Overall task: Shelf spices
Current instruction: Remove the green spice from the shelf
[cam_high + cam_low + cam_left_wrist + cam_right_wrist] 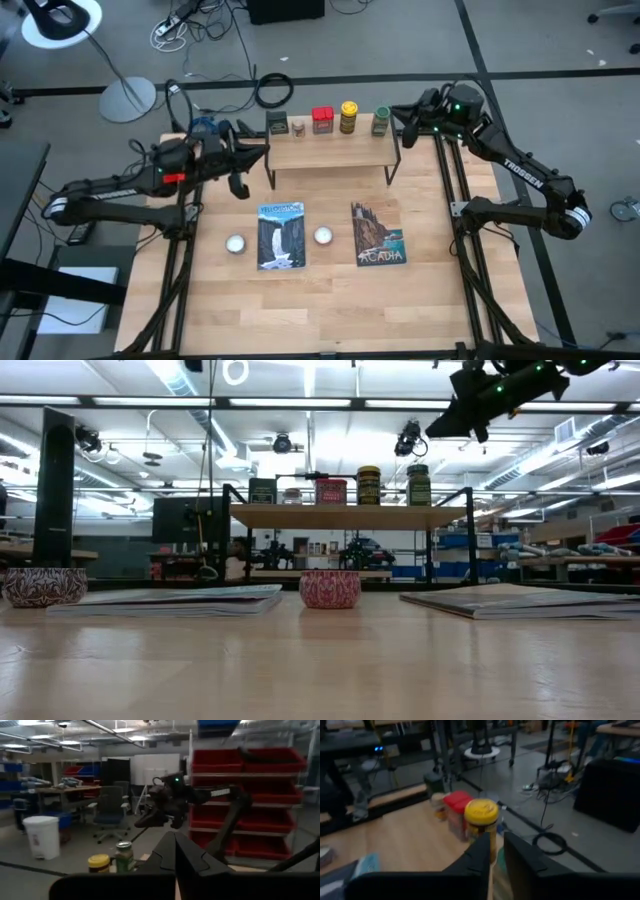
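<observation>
The back edge of the shelf [330,152] is occupied by five containers in one row: the dark square tin [277,124], the tiny brown jar [298,128], the red tin [322,120], the yellow-capped jar [348,117] and the green jar [381,122]. The front part of the board is free. On the table, two books [280,235] and two small white-topped tins [236,244] lie in front of the shelf, with bare wood between them.

Robotics lab or workshop. Red storage bins [260,815] on racks, office chair [111,815], white bucket [42,836], workbenches [560,560], strip lights on open ceiling, cables [200,20] across grey floor, lamp stand [128,97] beside test table [320,300].
</observation>
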